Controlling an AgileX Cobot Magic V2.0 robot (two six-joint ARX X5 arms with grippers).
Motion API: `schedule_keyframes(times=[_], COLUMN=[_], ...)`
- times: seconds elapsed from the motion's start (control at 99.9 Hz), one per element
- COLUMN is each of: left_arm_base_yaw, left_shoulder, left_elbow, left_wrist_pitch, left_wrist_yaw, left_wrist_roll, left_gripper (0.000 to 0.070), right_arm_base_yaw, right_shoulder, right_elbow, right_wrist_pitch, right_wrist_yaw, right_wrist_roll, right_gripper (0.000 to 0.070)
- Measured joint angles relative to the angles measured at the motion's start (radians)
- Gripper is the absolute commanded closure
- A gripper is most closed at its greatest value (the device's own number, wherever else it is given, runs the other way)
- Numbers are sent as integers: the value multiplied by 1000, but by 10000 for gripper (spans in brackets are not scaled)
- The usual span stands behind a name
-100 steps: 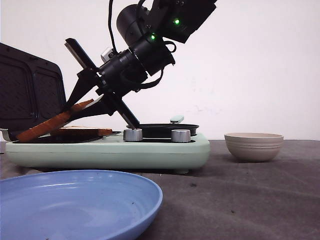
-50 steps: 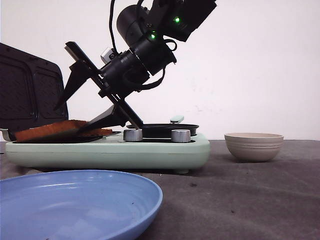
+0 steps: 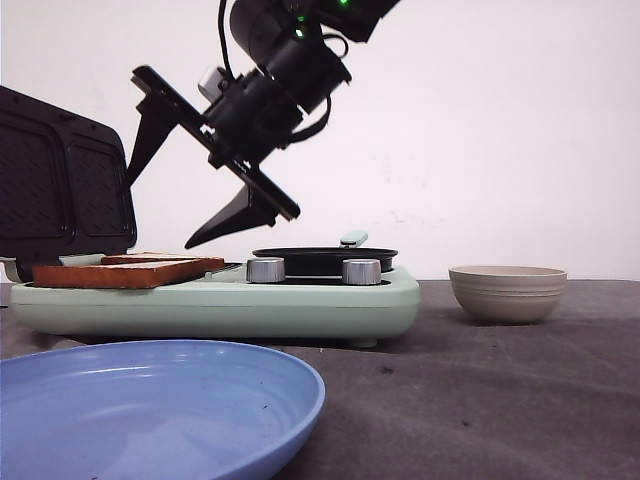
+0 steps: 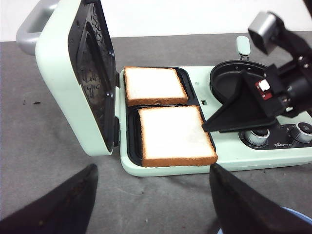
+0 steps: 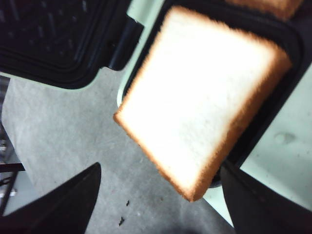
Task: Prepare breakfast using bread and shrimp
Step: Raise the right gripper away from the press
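bread (image 3: 125, 271) flat on griddle, right claw (image 3: 160, 210) spread above it

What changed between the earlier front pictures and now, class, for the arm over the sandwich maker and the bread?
The right tool let go of the near bread slice, which dropped flat beside the other slice, then rose, open. The sandwich maker, beige bowl and blue plate stayed put.

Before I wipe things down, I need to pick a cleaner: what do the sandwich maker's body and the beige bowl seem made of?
The sandwich maker's body looks like smooth mint-green plastic with a soft sheen, seemingly moulded. The beige bowl looks ceramic or matte plastic, with fine ribbed bands; the view leaves that open.
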Motion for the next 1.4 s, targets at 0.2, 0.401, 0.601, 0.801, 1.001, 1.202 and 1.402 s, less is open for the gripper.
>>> schedule_keyframes(times=[0.2,0.401,0.601,0.801,1.001,1.202,1.402], left_arm_base_yaw=[0,0,0,0,0,0,0], left_shoulder=[0,0,0,0,0,0,0], left_elbow=[0,0,0,0,0,0,0], left_wrist_pitch=[0,0,0,0,0,0,0], left_wrist_yaw=[0,0,0,0,0,0,0], left_wrist_roll=[0,0,0,0,0,0,0], left_gripper=[299,299,299,299,300,299,299], right_arm_base_yaw=[-4,-35,-90,-130,-148,-166,-188], right_shoulder=[-39,-129,-186,-244,-341,-482,-674], right_elbow=[12,12,12,0,-77,-272,-555], right_wrist_pitch=[-73,-153,-189,-228,-184,-66,91], right_wrist_yaw=[88,187,184,185,184,185,227], right_wrist_roll=[-106,-252,-327,-387,-418,-443,-451], right_gripper=[216,217,221,223,304,303,303])
